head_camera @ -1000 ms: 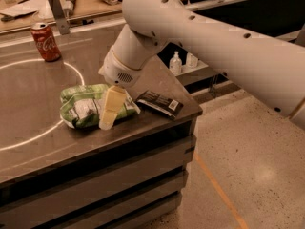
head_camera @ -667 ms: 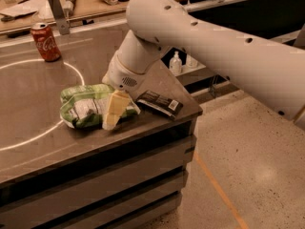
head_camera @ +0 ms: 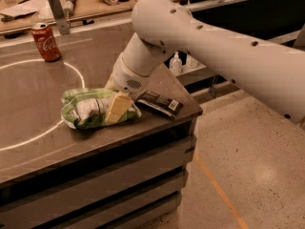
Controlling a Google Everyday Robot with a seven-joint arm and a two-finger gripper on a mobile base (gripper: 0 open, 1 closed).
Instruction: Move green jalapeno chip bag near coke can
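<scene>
The green jalapeno chip bag [head_camera: 88, 108] lies crinkled on the grey table, near its front right part. My gripper [head_camera: 117, 106] is down on the bag's right end, with its cream-coloured tip resting against the bag's front side. The white arm [head_camera: 200, 37] reaches in from the upper right. The coke can [head_camera: 45, 42] stands upright at the table's far left, well apart from the bag and gripper.
A flat black wrapper with a white label [head_camera: 160, 103] lies just right of the bag, near the table's right edge [head_camera: 190, 104]. A white circle line [head_camera: 76, 75] is painted on the tabletop. A wooden counter with clutter [head_camera: 86, 4] runs behind. The floor drops off to the right.
The arm and gripper have shifted slightly to the right at the bag's right end. The bag and the can stay about where they were.
</scene>
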